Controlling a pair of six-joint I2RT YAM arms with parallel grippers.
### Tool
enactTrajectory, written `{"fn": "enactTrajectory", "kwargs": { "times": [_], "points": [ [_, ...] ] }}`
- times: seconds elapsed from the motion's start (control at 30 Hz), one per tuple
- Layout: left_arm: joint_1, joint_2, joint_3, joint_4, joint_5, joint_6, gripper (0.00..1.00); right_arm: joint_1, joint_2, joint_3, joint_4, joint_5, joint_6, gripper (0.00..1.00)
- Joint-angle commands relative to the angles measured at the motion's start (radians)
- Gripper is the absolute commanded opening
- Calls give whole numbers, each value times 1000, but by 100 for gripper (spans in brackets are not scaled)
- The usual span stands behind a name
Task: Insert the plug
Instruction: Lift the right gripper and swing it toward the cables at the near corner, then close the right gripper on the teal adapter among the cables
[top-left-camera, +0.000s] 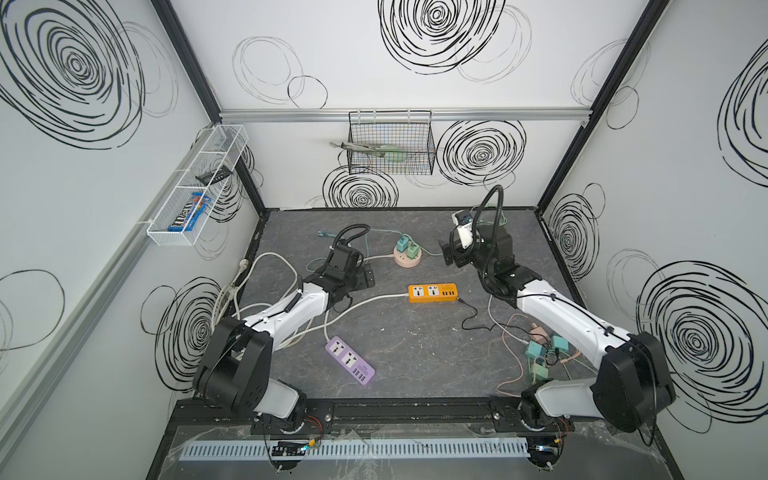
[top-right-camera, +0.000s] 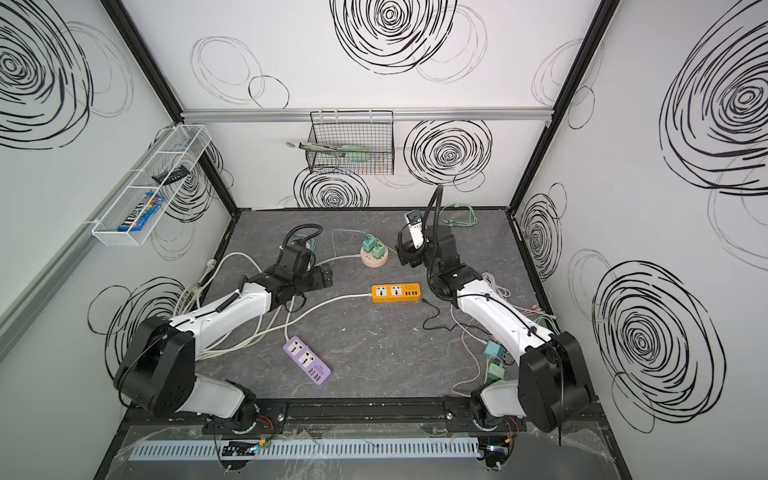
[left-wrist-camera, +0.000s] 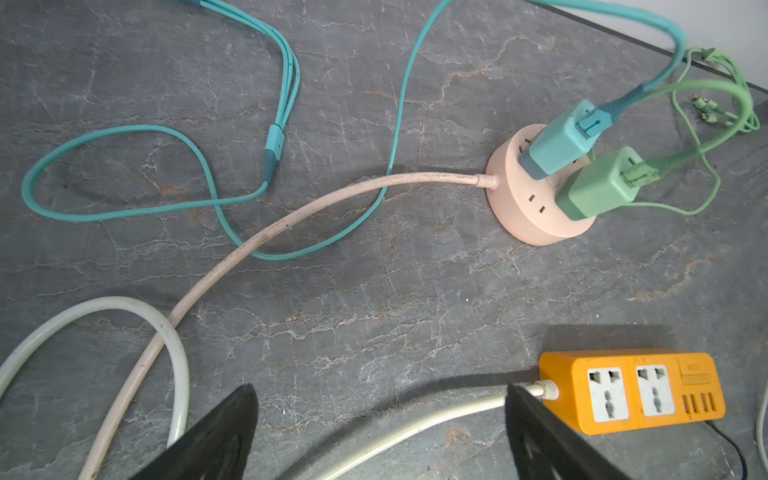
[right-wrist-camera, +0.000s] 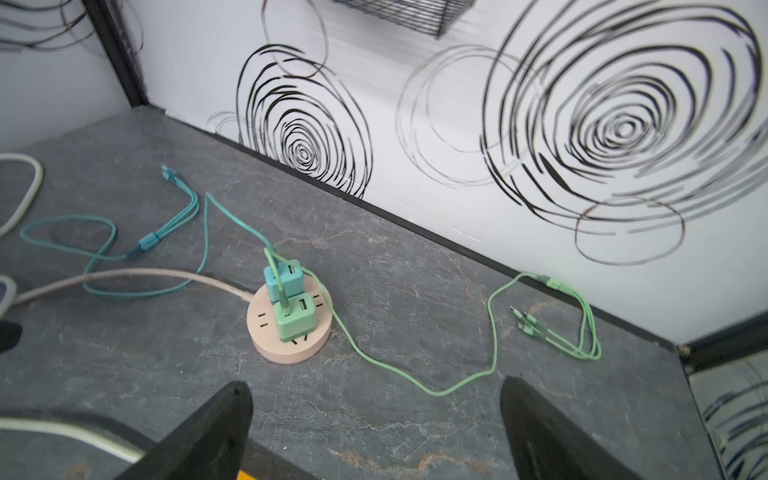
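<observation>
A round pink socket (top-left-camera: 409, 261) (top-right-camera: 374, 261) lies at the back middle of the grey table. Two plugs stand seated in its top: a teal plug (top-left-camera: 402, 243) (left-wrist-camera: 557, 143) (right-wrist-camera: 282, 278) and, next to it, a green plug (top-left-camera: 412, 250) (left-wrist-camera: 598, 185) (right-wrist-camera: 295, 318). My right gripper (top-left-camera: 446, 252) (right-wrist-camera: 374, 382) hovers just right of the socket, open and empty, clear of the green plug. My left gripper (top-left-camera: 368, 277) (left-wrist-camera: 380, 388) is open and empty to the socket's left, over a white cord.
An orange power strip (top-left-camera: 432, 292) (left-wrist-camera: 631, 390) lies in front of the socket, a purple one (top-left-camera: 349, 360) nearer the front. Loose chargers and cables (top-left-camera: 540, 351) are heaped front right. Teal cable (left-wrist-camera: 124, 212) and green cable (right-wrist-camera: 457, 386) trail across the table.
</observation>
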Motion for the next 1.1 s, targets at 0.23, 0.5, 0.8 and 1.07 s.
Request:
{"fn": "enactTrajectory", "kwargs": {
  "times": [0.23,0.5,0.8,1.07],
  "points": [
    [-5,41,76,-3,-15,22,96,-259,-60,-29,-305,82,583,97],
    [-12,78,109,-4,5,28,96,-612,-285,-209,-391,-185,670,97],
    [-39,121,149,-5,21,39,96,-764,-417,-316,-536,-42,796,97],
    [-42,125,150,-8,16,46,96,-848,-356,-370,-706,78,1022,97]
  ]
}}
